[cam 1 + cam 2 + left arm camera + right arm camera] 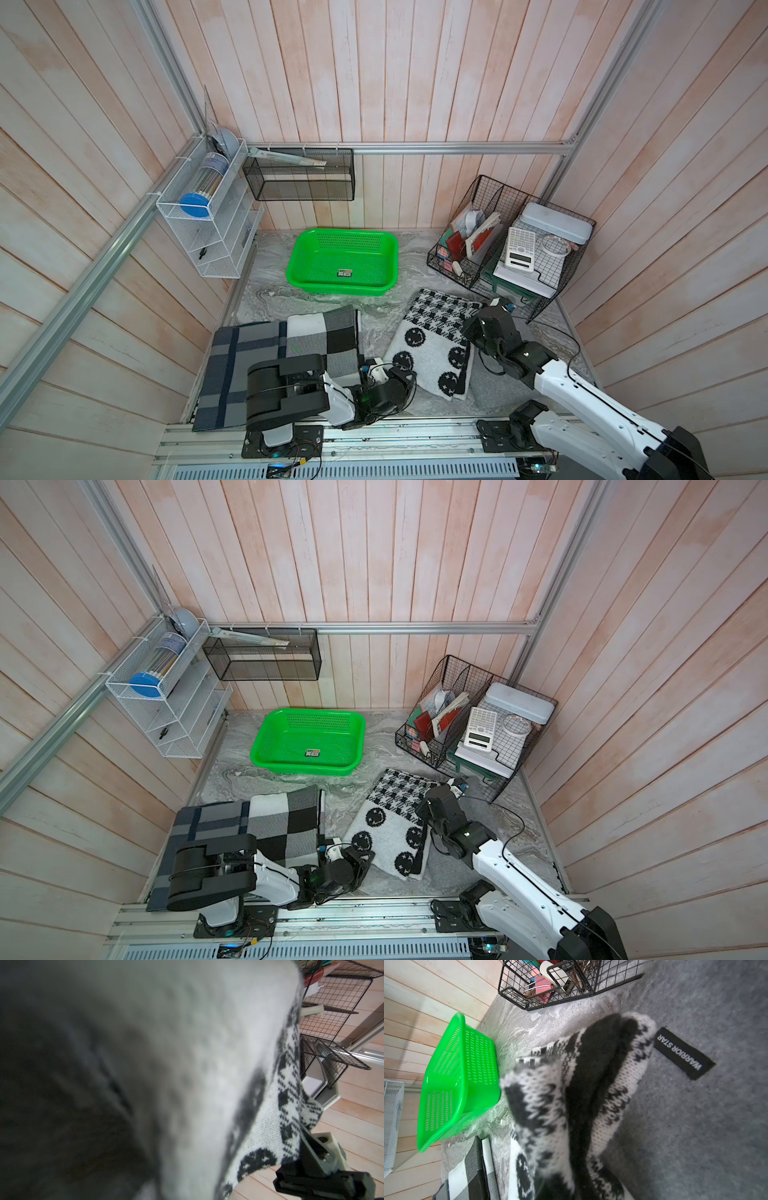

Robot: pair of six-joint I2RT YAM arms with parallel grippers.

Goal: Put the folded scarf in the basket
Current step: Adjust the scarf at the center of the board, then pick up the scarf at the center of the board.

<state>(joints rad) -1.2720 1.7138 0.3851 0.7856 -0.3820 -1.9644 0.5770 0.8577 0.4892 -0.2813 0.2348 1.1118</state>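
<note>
- Smiley scarf point(432, 345): a black-and-white knit, folded. Most of it lies on the marbled table point(374, 316), stretched between your two pincers. It is not yet in the basket.
- Left pincer point(379, 369): pressed together at the scarf corner nearest the robot's base. Blurred knit fills its wrist view right up to the lens, so I judge that it pinches that corner. The fingers themselves are hidden.
- Right pincer point(478, 318): closed on the opposite edge of the scarf. The knit bunches up directly in front of its wrist camera.
- Basket point(349, 243): green and perforated, holding nothing but a sticker. It stands beyond the left pincer, away from the base and well apart. It is nearer the right pincer, off toward the left arm's side, with bare table between.
- Step in hand: the grasp, which I judge complete at both ends. The right pincer already holds its end raised.
- Next move: raise both pincers together and keep their spacing so the fold neither sags nor opens. Carry the scarf over the basket's near rim and lower it inside before you release.
- Hazards: the checked scarf point(324, 336) lies just beside the left pincer and may drag along. The black wire desk organizer point(557, 270) stands just behind the right pincer, so lift away from it.
</note>
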